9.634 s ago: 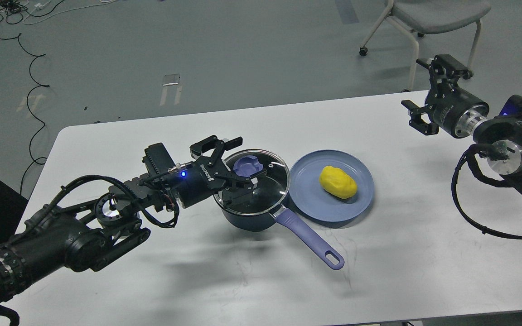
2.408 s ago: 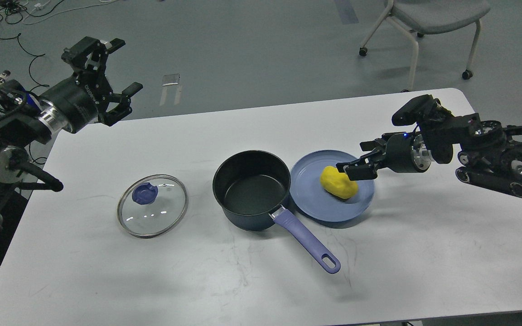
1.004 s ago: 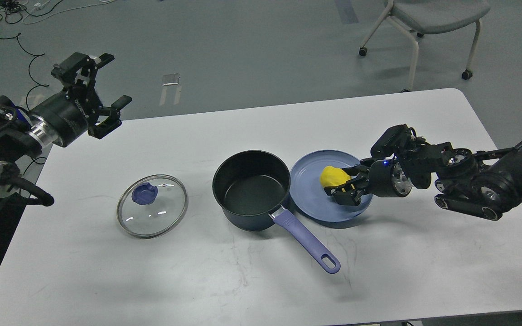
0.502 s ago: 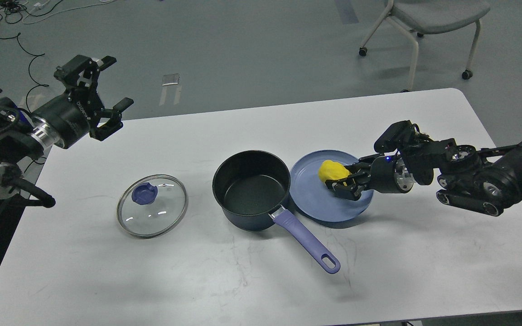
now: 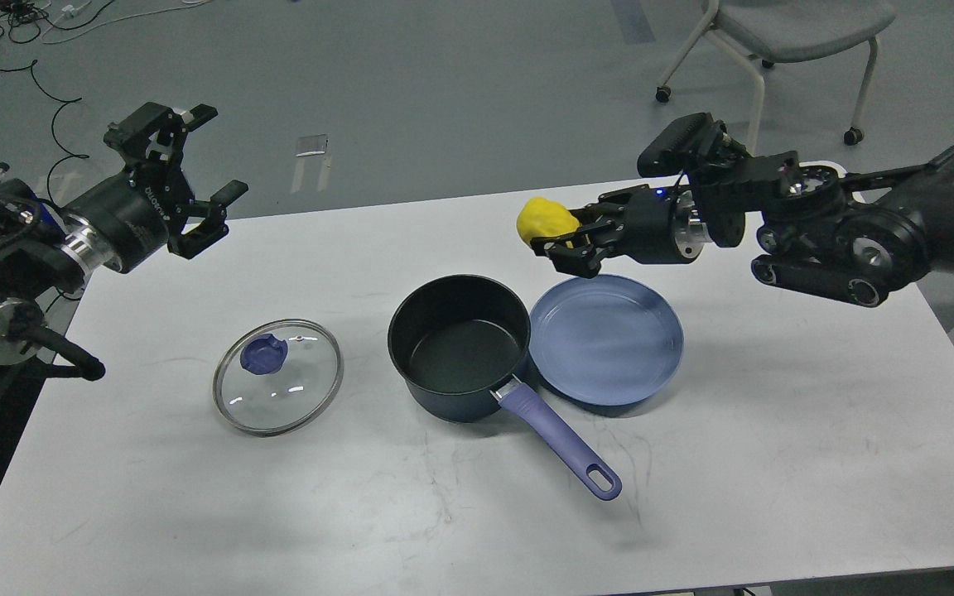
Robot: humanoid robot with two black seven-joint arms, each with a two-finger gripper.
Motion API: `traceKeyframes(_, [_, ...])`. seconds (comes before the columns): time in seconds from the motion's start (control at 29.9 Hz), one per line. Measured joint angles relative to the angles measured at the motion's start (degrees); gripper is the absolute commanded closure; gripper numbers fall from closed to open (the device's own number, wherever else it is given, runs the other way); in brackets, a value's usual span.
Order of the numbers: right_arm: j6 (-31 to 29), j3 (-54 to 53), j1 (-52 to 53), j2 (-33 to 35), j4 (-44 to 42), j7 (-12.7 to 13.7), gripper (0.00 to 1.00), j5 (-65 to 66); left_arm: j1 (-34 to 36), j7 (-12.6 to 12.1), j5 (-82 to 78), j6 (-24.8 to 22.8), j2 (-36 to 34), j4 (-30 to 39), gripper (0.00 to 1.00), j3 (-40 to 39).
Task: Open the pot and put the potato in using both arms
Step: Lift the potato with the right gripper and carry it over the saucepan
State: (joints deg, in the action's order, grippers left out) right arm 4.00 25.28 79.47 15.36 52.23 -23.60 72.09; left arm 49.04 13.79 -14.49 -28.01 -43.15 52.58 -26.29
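Note:
The dark pot (image 5: 459, 348) stands open in the middle of the white table, its purple handle (image 5: 558, 440) pointing to the front right. Its glass lid (image 5: 278, 387) with a blue knob lies flat on the table to the pot's left. My right gripper (image 5: 560, 240) is shut on the yellow potato (image 5: 545, 220) and holds it in the air, above and behind the gap between pot and plate. My left gripper (image 5: 187, 178) is open and empty, raised over the table's far left corner.
An empty blue plate (image 5: 606, 339) sits right against the pot's right side. A grey chair (image 5: 783, 33) stands on the floor behind the table's right end. Cables (image 5: 46, 91) lie on the floor at the back left.
My right gripper has lifted the potato off the plate and carried it up and to the left, toward the pot. The plate is now bare. The left arm has moved up and away from the pot.

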Motion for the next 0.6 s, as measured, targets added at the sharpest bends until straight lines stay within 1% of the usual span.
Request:
traceKeyframes(0.13, [-0.81,2.33,1.42,-5.79,-0.61,0.05,0.94,-1.35,0.00,0.00,0.00,0.01,-0.06,-0.09,0.02,-0.02])
traceKeyframes(0.3, [-0.92,5.28,1.60,-12.71,-3.36,0.05,0.93,-3.77,0.09,0.01,0.01,0.01,-0.40,-0.10,0.02,-0.08])
traceKeyframes(0.4, [-0.92,6.01,1.09,-14.88,-5.44,0.04,0.93,-4.47,0.09,0.07,0.07,0.01,-0.59,-0.07,0.02,-0.15])
traceKeyframes(0.47, [-0.92,6.15,0.71,-15.22,-6.69,0.05,0.91,-4.72,0.09,0.08,0.08,0.01,-0.62,-0.07,0.02,-0.17])
traceKeyframes(0.54, [-0.92,6.24,-0.17,-15.30,-8.32,0.05,0.85,-4.80,0.09,0.09,0.08,0.01,-0.69,-0.05,0.02,-0.22])
traceKeyframes(0.57, [-0.92,6.23,-0.60,-15.32,-8.96,0.05,0.85,-4.88,0.09,0.09,0.08,0.01,-0.74,-0.04,0.02,-0.24])
traceKeyframes(0.6, [-0.92,6.23,-1.04,-15.34,-9.38,0.05,0.79,-5.11,0.09,0.10,0.08,0.01,-0.84,-0.02,0.02,-0.25])
